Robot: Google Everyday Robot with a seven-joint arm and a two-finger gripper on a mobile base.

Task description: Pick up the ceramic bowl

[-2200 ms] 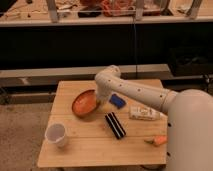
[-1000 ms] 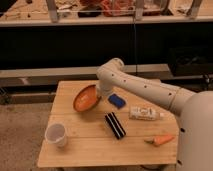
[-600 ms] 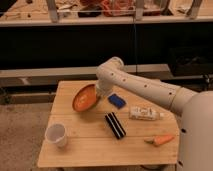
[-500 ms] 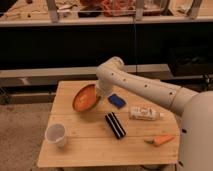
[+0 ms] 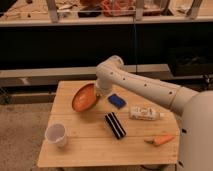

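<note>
The ceramic bowl is orange-brown, wide and shallow. It is at the back left of the wooden table, tilted so its inside faces the camera, with its right rim raised. My gripper is at that right rim, below the white wrist, and is shut on it. The fingers are mostly hidden by the wrist and the bowl.
A white cup stands at the front left. A blue sponge, a black striped block, a white bottle lying down and a carrot lie to the right of the bowl. A dark shelf runs behind the table.
The arm has risen a little and the bowl has tipped up with it, its right rim now higher off the table. The other things have not moved.
</note>
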